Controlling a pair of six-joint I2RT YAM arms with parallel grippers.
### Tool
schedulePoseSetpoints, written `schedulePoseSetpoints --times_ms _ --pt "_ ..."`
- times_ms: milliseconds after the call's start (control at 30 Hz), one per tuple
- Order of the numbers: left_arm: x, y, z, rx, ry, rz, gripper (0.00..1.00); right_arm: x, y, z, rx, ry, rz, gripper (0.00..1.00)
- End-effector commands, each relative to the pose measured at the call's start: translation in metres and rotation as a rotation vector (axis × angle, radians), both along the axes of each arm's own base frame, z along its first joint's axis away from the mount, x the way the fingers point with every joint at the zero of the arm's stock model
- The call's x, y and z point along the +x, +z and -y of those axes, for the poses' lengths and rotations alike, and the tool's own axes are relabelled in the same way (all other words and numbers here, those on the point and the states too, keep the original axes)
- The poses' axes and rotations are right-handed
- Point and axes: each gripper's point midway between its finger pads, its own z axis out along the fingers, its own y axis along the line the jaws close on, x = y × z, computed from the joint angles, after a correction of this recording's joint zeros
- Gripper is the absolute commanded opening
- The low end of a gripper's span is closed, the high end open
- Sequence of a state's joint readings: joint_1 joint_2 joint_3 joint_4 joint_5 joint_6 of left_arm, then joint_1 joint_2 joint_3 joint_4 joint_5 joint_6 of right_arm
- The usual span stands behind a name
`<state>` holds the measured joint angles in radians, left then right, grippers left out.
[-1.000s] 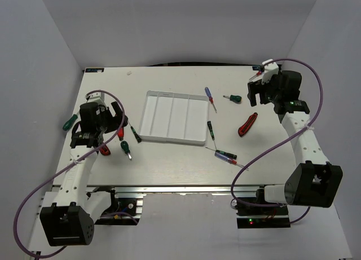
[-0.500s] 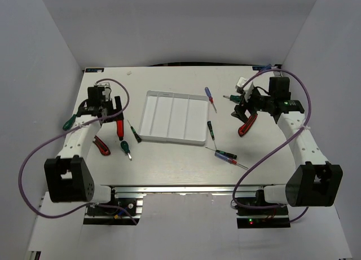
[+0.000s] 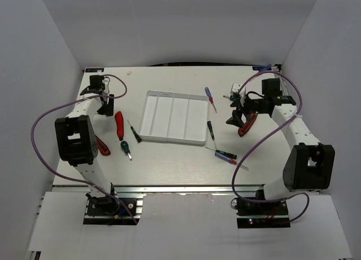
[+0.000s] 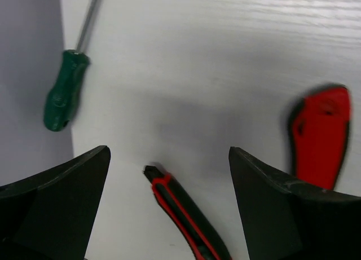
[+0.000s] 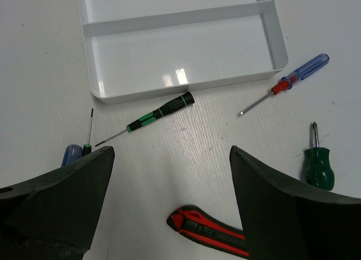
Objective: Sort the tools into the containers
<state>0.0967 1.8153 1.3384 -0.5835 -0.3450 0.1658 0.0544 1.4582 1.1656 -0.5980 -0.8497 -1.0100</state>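
White tray (image 3: 174,140) in the middle of the counter (image 3: 169,167), four long compartments side by side. All tools out on the counter, none inside the tray.

Left of the tray: red utility knife lying well apart from the wall; thin dark driver (image 3: 134,132) just beside the near-left corner; stubby green driver (image 3: 124,147) a little nearer the arm bases; red-and-black tool (image 3: 102,145) farther out, partly hidden by the left arm (image 3: 74,139). Farthest left of the tray, at the counter's edge: long green screwdriver (image 4: 65,91), seen from the left wrist only.

Right of the tray: blue-handled screwdriver (image 3: 210,96) by the far-right corner; short green screwdriver (image 5: 317,164) beyond it; slim green-and-black driver (image 3: 211,130) just beside the right wall; second red-and-black tool (image 3: 247,124) farther right. Off the near-right corner: cluster of thin drivers (image 3: 227,156), lying close together.

Left gripper (image 4: 169,153) well left of the tray, spread wide, gripping nothing, above the tip of the red-and-black tool.

Right gripper (image 5: 172,153) right of the tray, likewise spread wide and holding nothing, above bare counter between the slim green-and-black driver and the second red-and-black tool.
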Motion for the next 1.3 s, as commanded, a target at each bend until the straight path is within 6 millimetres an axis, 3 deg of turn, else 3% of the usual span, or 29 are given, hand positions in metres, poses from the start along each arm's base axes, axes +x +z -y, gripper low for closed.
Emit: schedulePoseSetpoints --times_ms 0,167,433,567,767,1100,1267 --pt "0.014 0.028 -0.036 0.096 0.014 0.035 0.97 0.005 0.012 -0.004 0.018 0.039 -0.002 0.89" --pt "0.021 0.033 -0.062 0.100 0.051 0.063 0.97 0.012 0.008 0.000 -0.028 0.066 -0.062 0.89" --pt "0.009 0.017 -0.094 0.149 -0.053 0.023 0.96 0.024 0.016 0.006 -0.078 0.066 -0.137 0.89" --pt "0.011 0.020 -0.116 0.158 -0.033 0.052 0.96 0.031 0.020 0.008 -0.094 0.042 -0.152 0.90" --pt "0.014 0.006 -0.130 0.125 -0.061 0.043 0.95 0.031 0.030 0.015 -0.136 0.023 -0.131 0.89" --pt "0.020 -0.031 -0.128 0.050 -0.085 0.005 0.94 0.026 0.044 0.016 -0.136 0.003 -0.101 0.89" --pt "0.025 -0.034 -0.131 0.049 -0.079 0.005 0.94 0.022 0.044 0.017 -0.136 0.000 -0.099 0.90"
